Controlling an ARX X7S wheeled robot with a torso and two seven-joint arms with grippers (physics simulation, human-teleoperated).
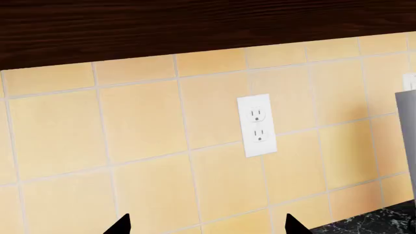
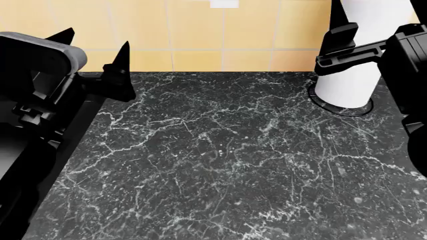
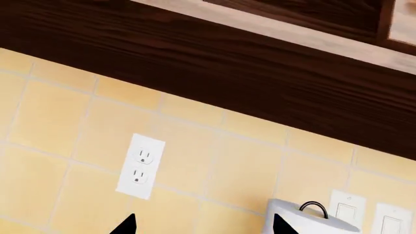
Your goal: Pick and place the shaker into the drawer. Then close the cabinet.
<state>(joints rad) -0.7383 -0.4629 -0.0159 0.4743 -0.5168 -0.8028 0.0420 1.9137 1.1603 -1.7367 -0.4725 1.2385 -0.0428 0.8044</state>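
A: How far is the job getting on?

B: By my judgement nothing is happening yet. Neither the shaker nor the drawer is showing in any view, so I cannot tell where they are sitting.

A: And going from the left?

B: The left black pincer point(image 2: 93, 47) is hovering over the left edge of the black white-veined marble table point(image 2: 220, 160), its two pointed tips standing apart with nothing between them. Behind, a white double wall socket point(image 1: 256, 125) is sitting on the yellow tiled wall point(image 1: 143, 131) under dark wooden upper cabinets point(image 3: 215, 63).

A: And the right side?

B: The right black pincer point(image 2: 357, 45) is hanging just in front of a white paper towel roll point(image 2: 357, 75) standing on the table; in its wrist view its tips are showing spread and empty. That roll is the only obstacle nearby
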